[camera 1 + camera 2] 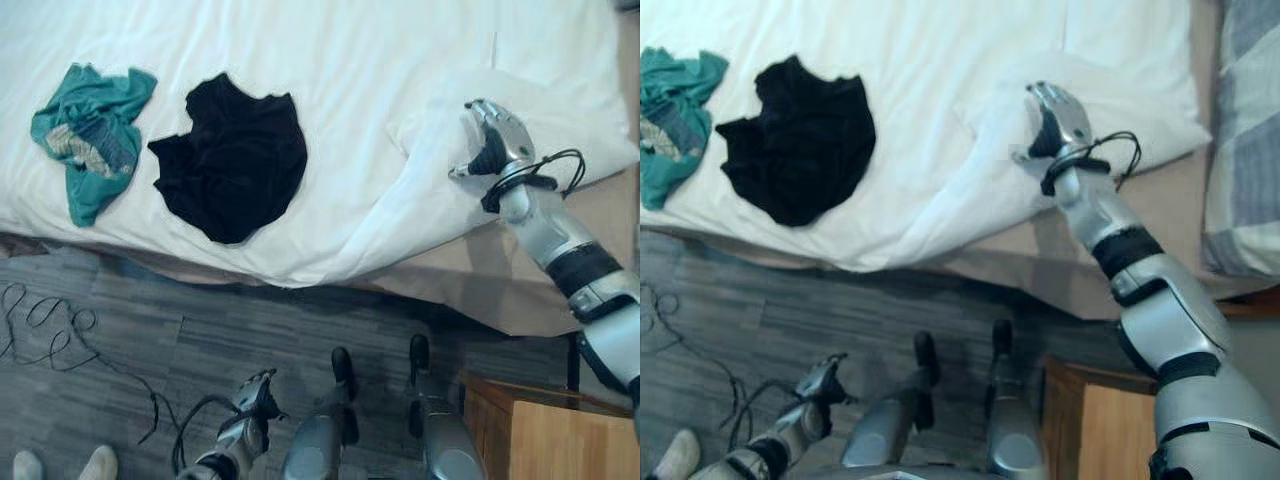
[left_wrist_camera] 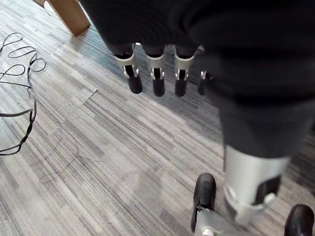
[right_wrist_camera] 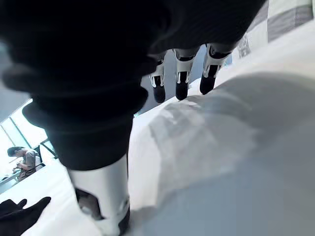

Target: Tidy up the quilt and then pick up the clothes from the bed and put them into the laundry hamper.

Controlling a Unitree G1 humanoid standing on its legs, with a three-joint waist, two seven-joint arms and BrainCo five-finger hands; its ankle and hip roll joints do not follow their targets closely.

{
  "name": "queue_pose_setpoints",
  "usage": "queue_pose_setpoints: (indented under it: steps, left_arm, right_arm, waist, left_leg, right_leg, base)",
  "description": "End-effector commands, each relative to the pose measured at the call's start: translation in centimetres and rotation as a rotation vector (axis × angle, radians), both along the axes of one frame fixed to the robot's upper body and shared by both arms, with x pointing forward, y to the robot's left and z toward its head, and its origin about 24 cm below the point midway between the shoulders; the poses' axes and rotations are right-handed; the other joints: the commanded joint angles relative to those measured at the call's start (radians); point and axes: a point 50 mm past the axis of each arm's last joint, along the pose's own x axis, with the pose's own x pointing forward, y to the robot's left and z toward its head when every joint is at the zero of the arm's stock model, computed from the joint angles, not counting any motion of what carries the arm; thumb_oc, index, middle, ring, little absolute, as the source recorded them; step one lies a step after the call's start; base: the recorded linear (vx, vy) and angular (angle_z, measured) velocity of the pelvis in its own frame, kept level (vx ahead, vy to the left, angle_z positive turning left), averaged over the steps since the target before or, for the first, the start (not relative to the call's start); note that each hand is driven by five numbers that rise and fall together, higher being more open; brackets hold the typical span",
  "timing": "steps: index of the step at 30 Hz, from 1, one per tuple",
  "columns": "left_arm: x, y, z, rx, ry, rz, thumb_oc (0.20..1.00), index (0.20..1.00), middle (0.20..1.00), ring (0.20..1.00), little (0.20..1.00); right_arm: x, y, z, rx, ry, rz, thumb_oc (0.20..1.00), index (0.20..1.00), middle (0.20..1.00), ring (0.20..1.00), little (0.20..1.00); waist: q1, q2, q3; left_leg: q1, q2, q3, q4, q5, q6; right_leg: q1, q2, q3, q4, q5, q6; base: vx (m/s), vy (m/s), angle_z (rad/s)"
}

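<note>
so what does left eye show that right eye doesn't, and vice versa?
Left eye alone: the whole teal garment beside the black garment, and more of the wooden cabinet at the bed's head.

Right eye alone: a grey-and-white checked pillow by the bed edge.

Both: the white quilt, its folded corner under the right hand, whose fingers lie straight on it, and the left hand hanging low over the grey floor.
</note>
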Motion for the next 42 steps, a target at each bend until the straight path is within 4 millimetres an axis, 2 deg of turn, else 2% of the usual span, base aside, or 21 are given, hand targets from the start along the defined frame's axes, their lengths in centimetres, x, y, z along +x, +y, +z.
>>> queue_pose_setpoints:
  steps: [1,7,10,11,12,13,14,18,19,21,22,23,25,29,32,33,35,36,37,38,42]
  left_arm:
    - [1.8,0.9,1.1,0.045,-0.059,-0.016,1.0,1.0,1.0,1.0,1.0]
    - [1.1,0.1,0.4,0.043,-0.026,-0.029,1.0,1.0,1.0,1.0,1.0]
    - [-0.1,0.4,-0.3,0.052,0.024,0.01,1.0,1.0,1.0,1.0,1.0]
    - [-0.5,0.6,-0.5,0.057,0.043,0.026,1.0,1.0,1.0,1.0,1.0]
    - [-1.0,0.6,-0.8,0.057,0.062,0.044,1.0,1.0,1.0,1.0,1.0]
    - [-1.2,0.7,-0.8,0.06,0.065,0.041,1.0,1.0,1.0,1.0,1.0]
    - [-1.9,1.3,-1.1,0.067,0.1,0.088,1.0,1.0,1.0,1.0,1.0]
    - [-3.5,2.7,-1.5,0.097,0.161,0.14,1.0,1.0,1.0,1.0,1.0]
    - [-4.4,3.1,-1.8,0.103,0.19,0.169,1.0,1.0,1.0,1.0,1.0]
    - [-5.2,3.2,-2.0,0.102,0.213,0.19,1.0,1.0,1.0,1.0,1.0]
    - [-5.2,3.2,-2.0,0.103,0.213,0.19,1.0,1.0,1.0,1.0,1.0]
    - [-5.7,3.2,-2.2,0.097,0.227,0.211,1.0,1.0,1.0,1.0,1.0]
    - [-5.8,3.4,-2.2,0.093,0.217,0.236,1.0,1.0,1.0,1.0,1.0]
    - [-5.6,3.3,-2.0,0.074,0.186,0.257,1.0,1.0,1.0,1.0,1.0]
    - [-5.3,2.7,-2.0,0.056,0.168,0.246,1.0,1.0,1.0,1.0,1.0]
    - [-5.3,2.5,-2.1,0.051,0.17,0.236,1.0,1.0,1.0,1.0,1.0]
    - [-5.3,2.2,-2.1,0.05,0.172,0.213,1.0,1.0,1.0,1.0,1.0]
    - [-5.3,2.2,-2.1,0.05,0.172,0.213,1.0,1.0,1.0,1.0,1.0]
    - [-5.4,2.0,-2.2,0.053,0.185,0.179,1.0,1.0,1.0,1.0,1.0]
    - [-5.3,2.0,-2.2,0.058,0.189,0.163,1.0,1.0,1.0,1.0,1.0]
    - [-4.6,2.4,-1.9,0.081,0.18,0.129,1.0,1.0,1.0,1.0,1.0]
  right_arm:
    - [1.2,-0.2,1.1,-0.085,0.019,-0.083,0.2,0.2,0.2,0.2,0.2]
    - [1.2,-2.0,-2.3,-0.057,0.137,-0.172,0.2,0.2,0.2,0.2,0.2]
    - [-0.4,-4.2,-6.2,0.05,0.204,-0.191,0.2,0.2,0.2,0.2,0.2]
    - [-1.3,-4.7,-7.8,0.101,0.221,-0.182,0.319,0.319,0.319,0.319,0.319]
    - [-2.6,-5.1,-9.7,0.165,0.241,-0.17,1.0,1.0,1.0,1.0,1.0]
    - [-2.7,-5.2,-9.9,0.167,0.245,-0.173,1.0,1.0,1.0,1.0,1.0]
    - [-5.4,-6.1,-12.7,0.285,0.264,-0.169,1.0,1.0,1.0,1.0,1.0]
    - [-10.8,-9.0,-16.8,0.425,0.295,-0.264,1.0,1.0,1.0,1.0,1.0]
    - [-13.8,-9.9,-19.2,0.496,0.328,-0.328,1.0,1.0,1.0,1.0,1.0]
    - [-16.6,-10.3,-21.9,0.598,0.376,-0.407,1.0,1.0,1.0,1.0,1.0]
    - [-16.6,-10.3,-21.9,0.599,0.376,-0.408,1.0,1.0,1.0,1.0,1.0]
    - [-18.8,-10.0,-24.6,0.675,0.437,-0.49,1.0,1.0,1.0,1.0,1.0]
    - [-21.3,-9.9,-27.2,0.731,0.506,-0.591,1.0,1.0,1.0,1.0,1.0]
    - [-23.5,-10.7,-28.9,0.799,0.511,-0.757,1.0,1.0,1.0,1.0,1.0]
    - [-22.5,-12.3,-26.6,0.79,0.368,-0.764,1.0,1.0,1.0,1.0,1.0]
    - [-21.6,-12.6,-25.2,0.739,0.316,-0.723,0.2,0.2,0.2,0.2,0.2]
    - [-19.6,-13.1,-21.7,0.639,0.189,-0.625,0.2,0.2,0.2,0.2,0.2]
    - [-19.6,-13.1,-21.7,0.639,0.189,-0.625,0.2,0.2,0.2,0.2,0.2]
    - [-17.1,-12.9,-17.1,0.532,0.032,-0.498,0.2,0.2,0.2,0.2,0.2]
    - [-15.7,-12.5,-14.7,0.49,-0.044,-0.437,0.2,0.2,0.2,0.2,0.2]
    - [-12.0,-10.1,-8.3,0.418,-0.229,-0.249,0.2,0.2,0.2,0.2,0.2]
  waist:
    - [0.028,-0.039,0.005]
    - [0.02,-0.041,-0.003]
    - [-0.006,-0.059,-0.024]
    - [-0.018,-0.068,-0.032]
    - [-0.031,-0.078,-0.04]
    - [-0.028,-0.079,-0.043]
    - [-0.055,-0.096,-0.057]
    - [-0.085,-0.116,-0.094]
    - [-0.104,-0.124,-0.112]
    - [-0.122,-0.13,-0.129]
    - [-0.12,-0.131,-0.131]
    - [-0.141,-0.133,-0.142]
    - [-0.156,-0.135,-0.153]
    - [-0.171,-0.14,-0.171]
    - [-0.174,-0.14,-0.17]
    - [-0.173,-0.138,-0.167]
    - [-0.168,-0.136,-0.162]
    - [-0.168,-0.136,-0.162]
    - [-0.158,-0.134,-0.154]
    - [-0.148,-0.132,-0.149]
    - [-0.107,-0.124,-0.119]
  left_leg:
    - [0.017,0.059,-0.002,-0.006,-0.068,-0.091]
    - [0.026,0.063,-0.01,-0.006,-0.064,-0.094]
    - [0.053,0.069,-0.003,-0.006,-0.079,-0.094]
    - [0.065,0.07,0.002,-0.006,-0.087,-0.093]
    - [0.077,0.071,0.009,-0.006,-0.095,-0.092]
    - [0.079,0.071,0.009,-0.006,-0.096,-0.092]
    - [0.102,0.072,0.022,-0.006,-0.111,-0.089]
    - [0.141,0.075,0.056,-0.006,-0.137,-0.085]
    - [0.165,0.078,0.072,-0.006,-0.151,-0.084]
    - [0.186,0.079,0.085,-0.006,-0.161,-0.082]
    - [0.182,0.079,0.086,-0.006,-0.157,-0.082]
    - [0.206,0.081,0.1,-0.006,-0.169,-0.081]
    - [0.224,0.082,0.113,-0.006,-0.177,-0.08]
    - [0.242,0.079,0.128,-0.006,-0.184,-0.078]
    - [0.254,0.078,0.131,-0.006,-0.19,-0.076]
    - [0.258,0.077,0.13,-0.006,-0.192,-0.075]
    - [0.262,0.075,0.126,-0.006,-0.194,-0.074]
    - [0.261,0.075,0.126,-0.006,-0.194,-0.074]
    - [0.264,0.073,0.118,-0.006,-0.201,-0.072]
    - [0.258,0.073,0.115,-0.006,-0.195,-0.071]
    - [0.231,0.071,0.095,-0.006,-0.181,-0.071]
  right_leg:
    - [0.011,-0.06,0.035,0.072,-0.199,0.08]
    - [0.023,-0.05,0.03,0.079,-0.209,0.074]
    - [0.053,-0.051,0.025,0.066,-0.21,0.075]
    - [0.065,-0.052,0.025,0.058,-0.208,0.076]
    - [0.077,-0.054,0.025,0.047,-0.204,0.078]
    - [0.08,-0.055,0.025,0.045,-0.204,0.079]
    - [0.095,-0.055,0.031,0.03,-0.196,0.083]
    - [0.119,-0.06,0.045,0.011,-0.184,0.093]
    - [0.138,-0.062,0.05,0.008,-0.188,0.097]
    - [0.152,-0.062,0.058,0.007,-0.189,0.1]
    - [0.147,-0.062,0.06,0.007,-0.186,0.099]
    - [0.162,-0.063,0.069,0.007,-0.191,0.102]
    - [0.17,-0.062,0.077,0.006,-0.194,0.105]
    - [0.174,-0.064,0.094,0.004,-0.192,0.107]
    - [0.182,-0.068,0.093,0.005,-0.192,0.109]
    - [0.184,-0.069,0.094,0.007,-0.193,0.11]
    - [0.185,-0.071,0.093,0.011,-0.195,0.109]
    - [0.184,-0.071,0.093,0.011,-0.194,0.109]
    - [0.187,-0.073,0.09,0.017,-0.201,0.11]
    - [0.18,-0.073,0.09,0.02,-0.198,0.108]
    - [0.156,-0.074,0.084,0.031,-0.2,0.103]
  base:
    - [-0.02,-0.04,0.06]
    - [0.0,0.007,0.08]
    - [0.04,0.039,0.09]
    - [0.07,0.028,0.06]
    - [0.06,0.019,0.0]
    - [0.08,0.029,-0.04]
    - [0.09,0.037,-0.14]
    - [0.08,0.048,-0.26]
    - [0.14,0.077,-0.39]
    - [0.09,0.054,-0.27]
    - [0.08,0.069,-0.41]
    - [0.07,0.073,-0.39]
    - [0.08,0.078,-0.28]
    - [0.05,0.049,-0.25]
    - [0.05,0.044,-0.13]
    - [0.03,0.026,-0.12]
    - [0.0,0.0,0.0]
    - [0.0,0.0,0.0]
    - [0.0,-0.01,0.03]
    - [0.01,-0.013,0.04]
    - [-0.05,-0.037,0.02]
